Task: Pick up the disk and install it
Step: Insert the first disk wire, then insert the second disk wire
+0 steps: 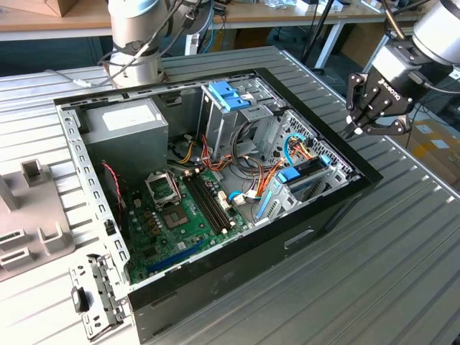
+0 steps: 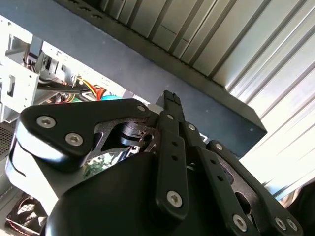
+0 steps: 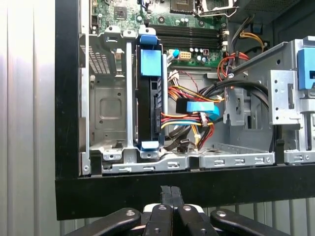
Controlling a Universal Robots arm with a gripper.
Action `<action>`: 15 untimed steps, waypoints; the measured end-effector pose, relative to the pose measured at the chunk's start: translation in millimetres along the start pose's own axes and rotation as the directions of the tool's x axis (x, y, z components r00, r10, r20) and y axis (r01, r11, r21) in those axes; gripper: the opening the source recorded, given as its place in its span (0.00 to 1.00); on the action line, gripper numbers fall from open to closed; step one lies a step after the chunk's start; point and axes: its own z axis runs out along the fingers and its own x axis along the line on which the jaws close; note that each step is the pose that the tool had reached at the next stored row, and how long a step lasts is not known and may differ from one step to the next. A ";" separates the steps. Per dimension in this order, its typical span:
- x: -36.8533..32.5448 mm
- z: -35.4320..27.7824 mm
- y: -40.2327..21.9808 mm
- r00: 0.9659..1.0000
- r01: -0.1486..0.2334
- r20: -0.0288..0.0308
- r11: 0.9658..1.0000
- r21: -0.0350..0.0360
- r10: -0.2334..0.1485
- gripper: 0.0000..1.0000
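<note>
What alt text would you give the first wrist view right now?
The disk sits on edge in a metal bay of the open computer case, blue rails at both ends. The tool is shut and empty, just outside the case's black edge. Coloured cables and the motherboard lie beyond.

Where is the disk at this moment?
In the first wrist view the disk stands on edge inside the computer case, in its metal drive bay beside the coloured cables; the hand is outside the case's black edge.

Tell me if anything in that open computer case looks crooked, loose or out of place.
Nothing stands out. The disk stands on edge in its metal bay, squarely between the rails. The gripper sits shut and empty outside the case's black edge.
</note>
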 end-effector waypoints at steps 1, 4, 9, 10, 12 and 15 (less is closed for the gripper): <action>0.0 0.0 1.4 1.000 0.000 0.000 1.000 0.000 0.000 0.11; 0.2 0.4 7.9 1.000 0.000 0.000 1.000 0.001 0.000 0.11; 1.6 0.7 18.5 1.000 0.000 0.003 1.000 0.001 0.000 0.11; 1.7 0.7 21.1 1.000 0.000 0.003 1.000 0.001 0.000 0.11; -3.5 2.5 40.6 1.000 0.000 0.003 1.000 0.001 0.000 0.11; -3.5 2.5 40.7 1.000 0.000 0.003 1.000 0.001 0.000 0.17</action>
